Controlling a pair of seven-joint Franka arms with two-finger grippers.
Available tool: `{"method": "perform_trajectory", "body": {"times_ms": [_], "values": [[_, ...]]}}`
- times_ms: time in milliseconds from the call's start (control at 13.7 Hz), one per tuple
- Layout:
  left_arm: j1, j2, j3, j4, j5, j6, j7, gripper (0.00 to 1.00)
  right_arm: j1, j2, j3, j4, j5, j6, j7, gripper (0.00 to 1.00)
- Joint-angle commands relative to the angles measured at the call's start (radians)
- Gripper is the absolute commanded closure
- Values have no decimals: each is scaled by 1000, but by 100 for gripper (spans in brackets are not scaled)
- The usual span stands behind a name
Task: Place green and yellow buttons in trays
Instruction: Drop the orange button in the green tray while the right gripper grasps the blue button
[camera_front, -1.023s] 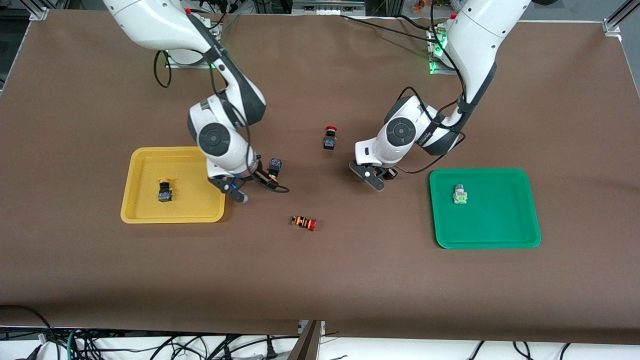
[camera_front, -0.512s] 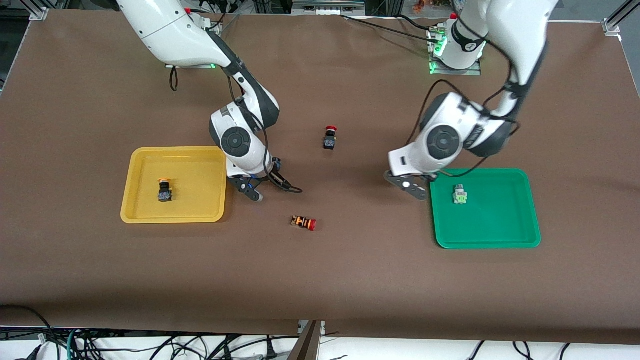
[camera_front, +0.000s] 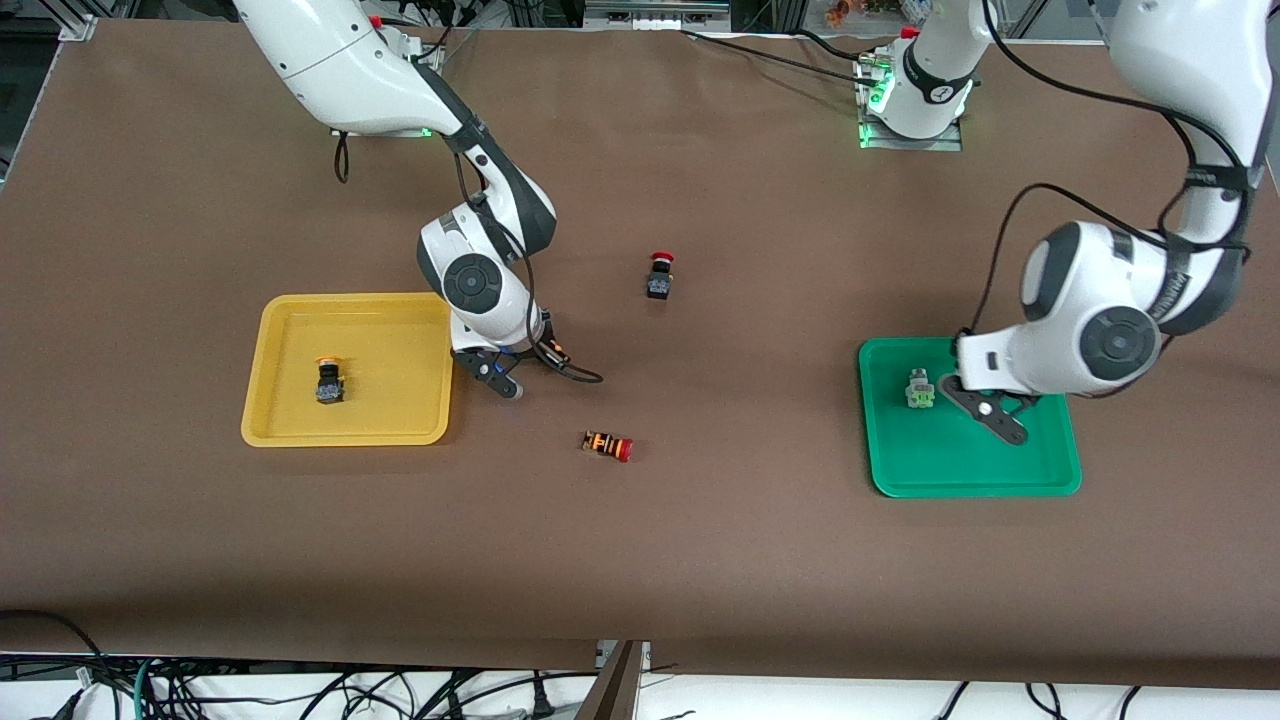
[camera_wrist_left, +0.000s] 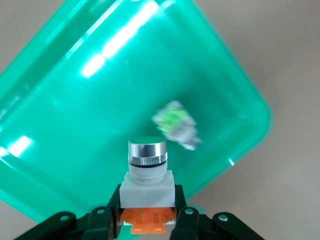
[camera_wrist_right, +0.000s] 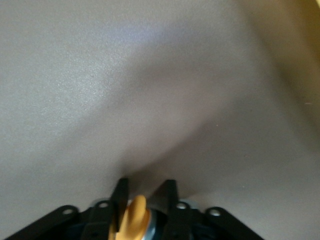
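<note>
While over green tray (camera_front: 1060, 470), left gripper (camera_wrist_left: 148, 220) fingers clamp white switch (camera_wrist_left: 147, 187) | right gripper (camera_wrist_right: 145, 200) fingers pinch yellow-capped switch (camera_wrist_right: 134, 215) | brown tabletop (camera_front: 700, 560).

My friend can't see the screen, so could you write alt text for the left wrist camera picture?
The left pincer holds a whitish-grey switch with a silver top and orange end over a green tray. A second, green-faced switch lies in that tray, blurred.

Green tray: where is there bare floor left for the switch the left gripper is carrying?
The left gripper holds a whitish-grey switch over the green tray. The green-faced switch lies near the rim toward the right arm's end; the floor nearer the front camera and toward the left arm's end is bare.
</note>
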Motion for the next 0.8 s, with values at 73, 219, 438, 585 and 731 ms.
{"method": "perform_trajectory", "body": {"times_ms": [73, 219, 438, 585, 731], "values": [[63, 88, -15, 18, 27, 84, 100, 100, -5, -14, -4, -8, -15, 15, -22, 100], [65, 89, -15, 18, 27, 82, 100, 61, -7, -25, -16, 2, -15, 3, -44, 100], [65, 46, -21, 23, 27, 59, 98, 0, -13, -50, -30, 50, -6, -96, -60, 98], [63, 3, -24, 36, 14, -3, 87, 0, -13, -53, -30, 103, 20, -220, 12, 25], [57, 1, -27, 110, 11, -109, 87, 0, -12, -67, -27, 107, 23, -227, 166, 19]]}}
